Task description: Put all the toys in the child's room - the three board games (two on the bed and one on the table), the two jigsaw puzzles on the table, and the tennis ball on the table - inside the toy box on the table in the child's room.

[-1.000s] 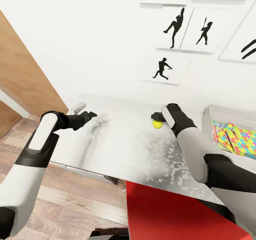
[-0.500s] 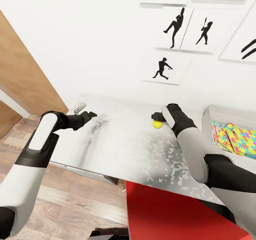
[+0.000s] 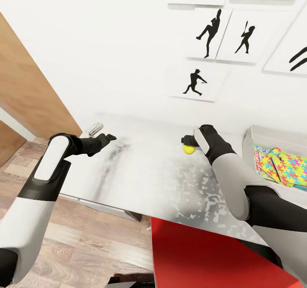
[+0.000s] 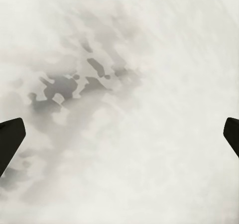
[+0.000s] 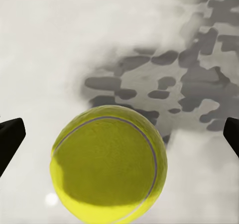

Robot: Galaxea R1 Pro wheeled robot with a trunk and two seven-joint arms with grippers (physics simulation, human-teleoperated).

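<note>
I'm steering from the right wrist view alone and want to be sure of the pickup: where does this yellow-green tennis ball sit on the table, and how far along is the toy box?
Observer: The small yellow-green tennis ball lies on the long light-grey table, just beside the right gripper, with the wall behind it.
Operator: And the box?
Observer: The shallow light-grey toy box stands at the robot's right, already holding a multicoloured jigsaw puzzle sheet over a printed board game box.
Operator: What's the other arm doing?
Observer: The left gripper hovers open over bare tabletop, holding nothing.
</note>
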